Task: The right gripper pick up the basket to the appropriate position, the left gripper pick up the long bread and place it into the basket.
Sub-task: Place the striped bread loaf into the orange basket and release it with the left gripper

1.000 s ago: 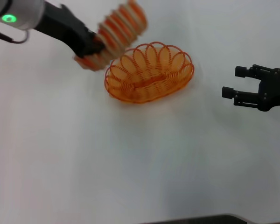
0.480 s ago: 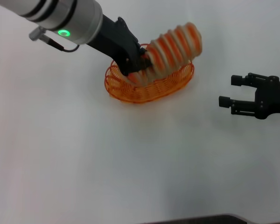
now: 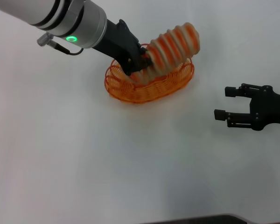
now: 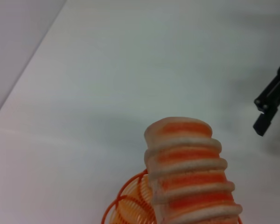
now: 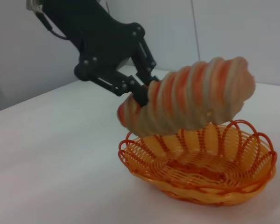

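The orange wire basket (image 3: 151, 86) stands on the white table, also in the right wrist view (image 5: 200, 172). My left gripper (image 3: 139, 63) is shut on one end of the long bread (image 3: 172, 45) and holds it tilted just above the basket, its free end raised. The right wrist view shows the left gripper (image 5: 140, 91) clamping the bread (image 5: 191, 95) over the basket. The left wrist view shows the bread (image 4: 189, 172) and a bit of basket rim (image 4: 126, 205). My right gripper (image 3: 222, 103) is open and empty, to the right of the basket, apart from it.
The white table (image 3: 107, 158) spreads around the basket. A dark edge (image 3: 200, 219) runs along the table's near side. A pale wall (image 5: 224, 32) stands behind the table in the right wrist view.
My left gripper carried the bread from the basket's left rim to over the basket, then held nearly still. My right gripper drifted down and a little left.
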Controlling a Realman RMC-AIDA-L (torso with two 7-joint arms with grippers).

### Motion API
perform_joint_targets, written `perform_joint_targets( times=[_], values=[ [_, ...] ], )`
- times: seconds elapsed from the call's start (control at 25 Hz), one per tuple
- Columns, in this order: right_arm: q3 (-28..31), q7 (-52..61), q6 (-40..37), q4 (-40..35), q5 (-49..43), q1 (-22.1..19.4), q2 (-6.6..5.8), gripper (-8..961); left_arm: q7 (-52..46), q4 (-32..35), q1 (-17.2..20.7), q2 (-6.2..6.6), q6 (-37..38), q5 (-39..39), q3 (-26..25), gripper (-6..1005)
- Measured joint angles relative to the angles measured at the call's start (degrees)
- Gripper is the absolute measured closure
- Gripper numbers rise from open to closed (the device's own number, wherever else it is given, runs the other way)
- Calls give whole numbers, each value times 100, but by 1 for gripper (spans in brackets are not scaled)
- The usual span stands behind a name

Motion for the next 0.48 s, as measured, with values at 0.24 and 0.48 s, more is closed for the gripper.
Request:
perform_joint_targets(
  times=[0.24, 0.48],
  values=[
    [-13, -4, 19, 1, 0, -11, 8, 120, -55, -96, 28, -2, -140, 40, 114, 796],
    [-13, 35, 43, 20, 0, 21, 11, 119, -197, -218, -15, 13, -108, 22, 136, 712]
  ],
)
